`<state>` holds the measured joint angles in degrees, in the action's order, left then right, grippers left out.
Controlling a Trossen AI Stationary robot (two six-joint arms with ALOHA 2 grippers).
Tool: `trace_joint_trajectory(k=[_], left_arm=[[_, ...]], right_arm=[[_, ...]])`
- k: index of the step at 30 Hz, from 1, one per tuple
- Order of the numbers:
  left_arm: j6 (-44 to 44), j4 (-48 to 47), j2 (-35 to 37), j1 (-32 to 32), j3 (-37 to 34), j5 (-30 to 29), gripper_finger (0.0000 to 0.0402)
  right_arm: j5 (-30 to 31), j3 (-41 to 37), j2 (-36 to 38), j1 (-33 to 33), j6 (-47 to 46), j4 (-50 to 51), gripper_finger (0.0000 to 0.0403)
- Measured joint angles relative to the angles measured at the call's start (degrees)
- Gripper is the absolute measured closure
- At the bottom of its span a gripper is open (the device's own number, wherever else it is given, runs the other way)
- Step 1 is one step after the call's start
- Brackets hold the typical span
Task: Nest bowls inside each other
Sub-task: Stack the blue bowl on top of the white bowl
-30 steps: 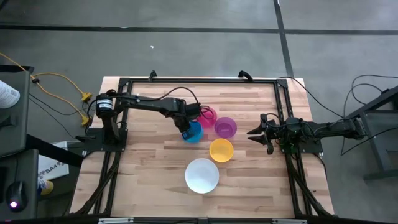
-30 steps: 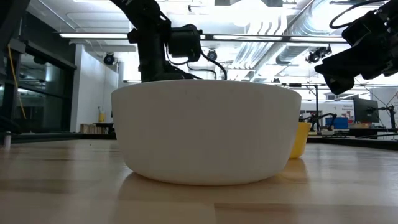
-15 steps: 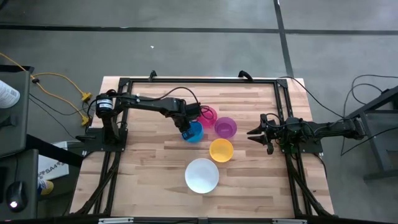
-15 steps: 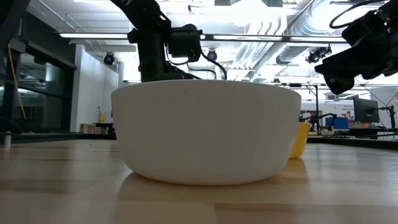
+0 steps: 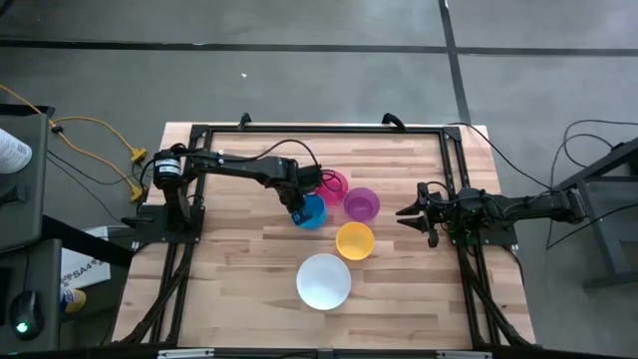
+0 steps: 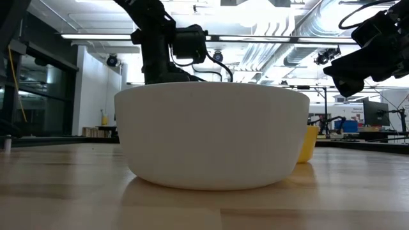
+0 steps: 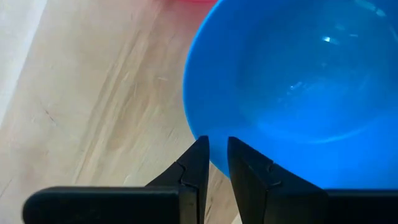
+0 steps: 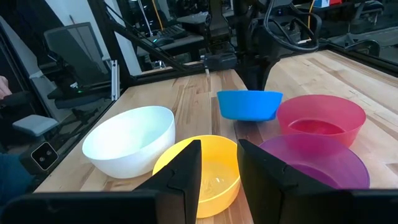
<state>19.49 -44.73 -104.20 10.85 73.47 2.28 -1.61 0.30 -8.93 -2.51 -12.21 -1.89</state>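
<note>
Left wrist view: blue bowl's (image 7: 292, 87) rim between left pincer's (image 7: 217, 152) fingers.

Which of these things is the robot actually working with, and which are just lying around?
Part of the job:
- round blue plastic bowl, its rim gripped by the left gripper
- round pink-red plastic bowl
- round purple plastic bowl
- round yellow-orange plastic bowl
- larger round white plastic bowl

Just lying about:
- yellow cables beside the table

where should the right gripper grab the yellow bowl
Pinch the thin rim of the yellow bowl from above, on the side facing the right gripper. It sits upright and open-topped; the purple bowl sits right beside it.
</note>
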Motion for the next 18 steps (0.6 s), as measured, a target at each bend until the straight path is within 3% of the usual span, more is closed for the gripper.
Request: trace_joint_trajectory(k=[18], left_arm=[[-1.2, -2.67, 0.02, 0.0, 3.43, -1.43, 0.0343]], right_arm=[[-0.02, 0.01, 0.0, 0.0, 0.0, 0.0, 0.0306]])
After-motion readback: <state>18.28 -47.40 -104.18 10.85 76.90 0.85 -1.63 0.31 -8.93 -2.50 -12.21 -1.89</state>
